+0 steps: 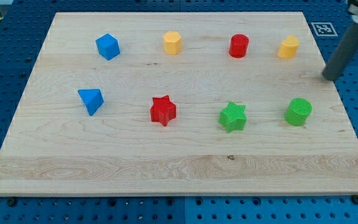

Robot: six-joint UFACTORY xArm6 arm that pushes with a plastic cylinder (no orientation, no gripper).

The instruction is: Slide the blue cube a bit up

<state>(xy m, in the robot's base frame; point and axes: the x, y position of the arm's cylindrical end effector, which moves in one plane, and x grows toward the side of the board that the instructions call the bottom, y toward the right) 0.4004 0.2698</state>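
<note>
My tip (329, 78) rests at the view's right edge of the wooden board (166, 168), just over its border, with the dark rod slanting up from it toward the view's top right corner. I carry no jaws at all, so there is nothing to open or close, and the tip touches no block.

The blue cube (107, 46) sits in the upper row at the view's left, well apart from my tip, with nearly the whole width of the board between us. To its right along that same row stand a yellow block (173, 43) (a stubby many-sided prism, as far as I can tell), a red cylinder (239, 46) and a second yellow block (288, 47), which is the piece nearest my tip, up and to the view's left of it.

The lower row starts below the cube with a blue triangular block (91, 100), then a red star (163, 110), a green star (233, 117) and a green cylinder (298, 111), which lies below and to the view's left of my tip. All eight pieces stand apart from one another. A black-and-white marker tag (321, 28) lies beyond the board's top right corner, on the blue perforated table (5, 74).
</note>
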